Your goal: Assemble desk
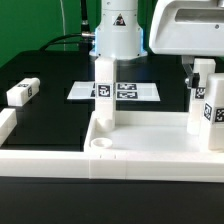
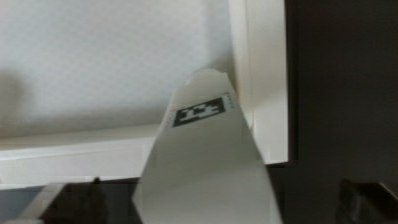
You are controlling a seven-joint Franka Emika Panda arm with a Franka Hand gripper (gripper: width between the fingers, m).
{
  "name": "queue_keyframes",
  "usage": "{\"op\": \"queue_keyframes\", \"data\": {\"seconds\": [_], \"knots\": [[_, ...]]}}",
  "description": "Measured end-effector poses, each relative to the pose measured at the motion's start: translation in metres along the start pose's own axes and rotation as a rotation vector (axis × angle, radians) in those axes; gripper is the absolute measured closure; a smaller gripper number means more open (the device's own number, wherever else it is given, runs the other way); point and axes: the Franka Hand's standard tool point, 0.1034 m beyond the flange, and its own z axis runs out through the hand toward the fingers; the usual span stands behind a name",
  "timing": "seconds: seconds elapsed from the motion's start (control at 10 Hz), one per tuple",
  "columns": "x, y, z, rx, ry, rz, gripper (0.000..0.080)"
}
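Exterior view: tabletop (image 1: 150,135) at front. First leg (image 1: 105,95) stands up in it, behind corner socket (image 1: 100,146). Second leg (image 1: 207,100) stands at exterior view's right, gripper (image 1: 198,62) just above it. Loose leg (image 1: 22,92) lies on table (image 1: 50,70), well apart.
Wrist view: jaws spread wide, second leg (image 2: 205,150) between them, not pinched.
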Motion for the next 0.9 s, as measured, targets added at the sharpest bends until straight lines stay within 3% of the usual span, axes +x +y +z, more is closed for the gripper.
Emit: {"op": "queue_keyframes", "data": {"seconds": [0.4, 0.5, 0.6, 0.7, 0.9], "knots": [[0.0009, 0.0032, -0.0001, -0.008, 0.001, -0.221, 0.0178], [0.0009, 0.0032, -0.0001, -0.008, 0.001, -0.215, 0.0367], [0.0009, 0.0031, -0.0001, -0.007, 0.001, -0.215, 0.0367], [0.0009, 0.0034, 0.0000, -0.007, 0.001, -0.198, 0.0509], [0.0009, 0.0034, 0.0000, -0.007, 0.001, -0.168, 0.0509]]}}
